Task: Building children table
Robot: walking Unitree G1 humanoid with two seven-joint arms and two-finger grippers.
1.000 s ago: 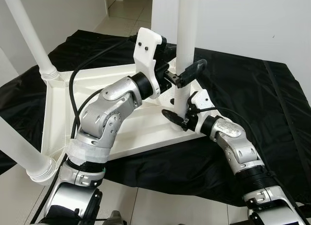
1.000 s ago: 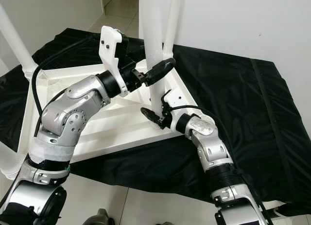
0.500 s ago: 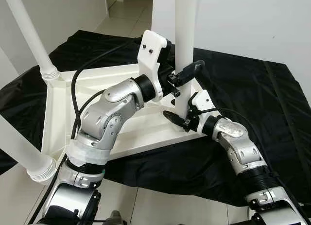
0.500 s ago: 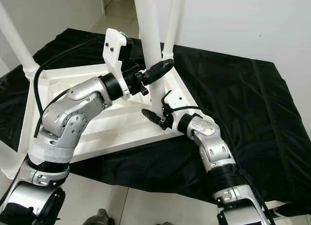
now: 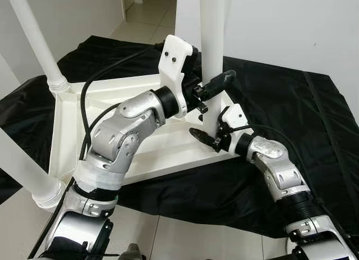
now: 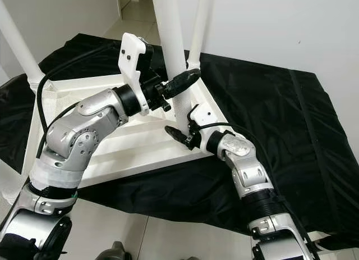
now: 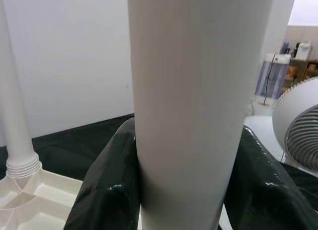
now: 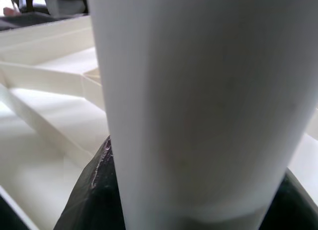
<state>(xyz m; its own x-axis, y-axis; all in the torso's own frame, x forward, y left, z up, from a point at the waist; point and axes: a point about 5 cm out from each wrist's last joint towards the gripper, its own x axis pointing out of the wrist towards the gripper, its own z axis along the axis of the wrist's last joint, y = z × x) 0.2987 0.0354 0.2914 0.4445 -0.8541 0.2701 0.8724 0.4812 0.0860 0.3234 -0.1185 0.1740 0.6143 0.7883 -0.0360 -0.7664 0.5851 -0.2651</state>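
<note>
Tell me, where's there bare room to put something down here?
The black cloth right of the upturned tabletop lies bare. It is crowded at the near leg, gripped by the left end effector and right end effector.

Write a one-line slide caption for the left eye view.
Both grippers clamp one white table leg over the upturned tabletop: left gripper higher, right gripper near its base.
</note>
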